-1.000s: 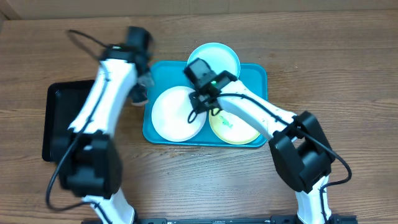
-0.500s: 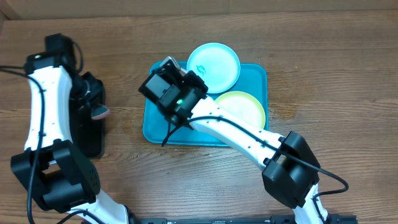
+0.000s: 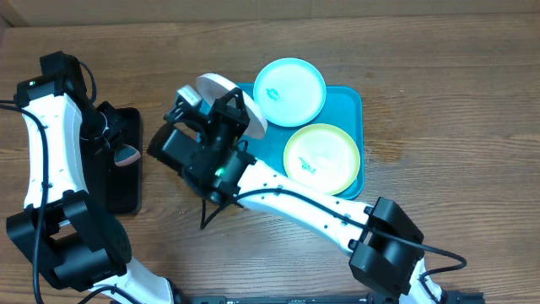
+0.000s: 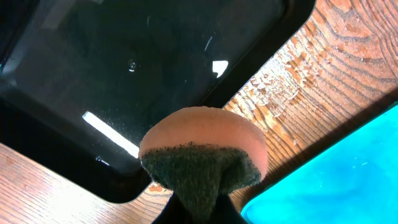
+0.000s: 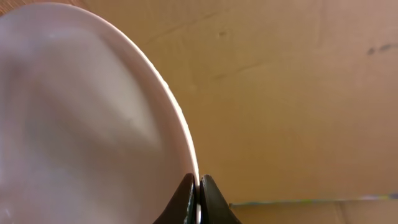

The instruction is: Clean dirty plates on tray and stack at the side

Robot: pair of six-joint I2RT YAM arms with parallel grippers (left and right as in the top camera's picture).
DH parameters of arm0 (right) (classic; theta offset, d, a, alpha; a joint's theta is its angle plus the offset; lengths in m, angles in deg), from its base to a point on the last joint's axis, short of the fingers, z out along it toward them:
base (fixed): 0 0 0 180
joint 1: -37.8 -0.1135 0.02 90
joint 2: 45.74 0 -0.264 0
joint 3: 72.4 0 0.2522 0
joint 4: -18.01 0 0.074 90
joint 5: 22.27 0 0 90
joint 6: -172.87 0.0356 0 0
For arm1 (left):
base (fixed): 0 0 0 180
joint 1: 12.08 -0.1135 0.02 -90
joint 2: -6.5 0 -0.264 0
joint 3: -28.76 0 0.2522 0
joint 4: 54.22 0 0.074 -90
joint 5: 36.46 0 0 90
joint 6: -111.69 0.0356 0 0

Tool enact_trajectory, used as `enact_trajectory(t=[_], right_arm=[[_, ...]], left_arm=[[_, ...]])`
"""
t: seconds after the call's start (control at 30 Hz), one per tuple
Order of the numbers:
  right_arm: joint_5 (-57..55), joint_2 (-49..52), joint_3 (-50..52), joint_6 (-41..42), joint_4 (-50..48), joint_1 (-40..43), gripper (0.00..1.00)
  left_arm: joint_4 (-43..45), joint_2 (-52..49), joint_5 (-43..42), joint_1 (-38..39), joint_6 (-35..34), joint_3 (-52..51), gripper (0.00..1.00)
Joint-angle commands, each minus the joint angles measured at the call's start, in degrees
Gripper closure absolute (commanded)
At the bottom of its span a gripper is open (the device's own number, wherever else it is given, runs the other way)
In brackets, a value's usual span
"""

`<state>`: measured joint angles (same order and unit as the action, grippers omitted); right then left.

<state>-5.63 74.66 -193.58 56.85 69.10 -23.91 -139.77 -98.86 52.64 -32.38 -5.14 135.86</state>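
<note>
Overhead: right gripper (image 3: pixel 226 110) pinches the white plate (image 3: pixel 253 120), tilted on edge above the left end of the turquoise tray (image 3: pixel 348 108); the pale blue plate (image 3: pixel 289 87) lies over the tray's far rim, the yellow-green plate (image 3: pixel 321 158) sits flat inside at the right, and the left gripper (image 3: pixel 118 145) is over the black tray (image 3: pixel 118 190). Left wrist: fingers clamped on a sponge (image 4: pixel 202 149), pink foam over dark scouring pad, above the black tray's corner. Right wrist: fingers (image 5: pixel 211 202) closed on the white plate's rim.

White plate (image 3: pixel 229 100) tilted over turquoise tray (image 3: pixel 350 105); pale blue plate (image 3: pixel 289 91), yellow-green plate (image 3: pixel 321 159) flat on it.
</note>
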Motion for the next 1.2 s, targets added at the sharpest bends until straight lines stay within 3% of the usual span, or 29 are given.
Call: enact_trajectory(t=[0.0,0.5,0.57,0.63,0.7,0.73,0.9,1.0,1.17], right_arm=[[-3.52,-1.68,-1.84,-4.26,-0.94,-0.33,0.96],[-2.8,-1.68,-1.84,-3.63,-0.83,-0.2,0.96],[0.39,-1.68,-1.68,2.75,-0.46,0.07,0.96],[12.87,-1.68,-1.49,11.3,4.22,1.22,0.96],[27.85,-1.66,-1.18,8.98,9.09,3.37,0.96],[29.64,-1.68,-1.18,8.57,10.86,4.37,0.96],[17.68,-4.92,-2.51,23.04,12.68,8.5,0.96],[28.33,-9.11,-2.84,25.55,12.96,12.68,0.96],[60.89,-14.34,-2.86,28.63,14.88,26.29,0.96]], left_arm=[[0.09,0.48,-0.61,-0.04,0.94,0.57,0.96],[0.13,0.48,-0.61,-0.02,0.94,0.55,0.96],[0.11,0.48,-0.61,-0.02,0.94,0.55,0.96],[-0.07,0.48,-0.61,-0.02,0.96,0.55,0.96],[-0.39,0.48,-0.61,-0.02,0.96,0.55,0.96],[-0.42,0.48,-0.61,-0.02,0.98,0.55,0.96],[0.2,0.48,-0.63,-0.02,0.94,0.55,0.96],[0.24,0.48,-0.63,0.07,0.94,0.55,0.96],[0.02,0.48,-0.61,0.07,0.96,0.52,0.96]])
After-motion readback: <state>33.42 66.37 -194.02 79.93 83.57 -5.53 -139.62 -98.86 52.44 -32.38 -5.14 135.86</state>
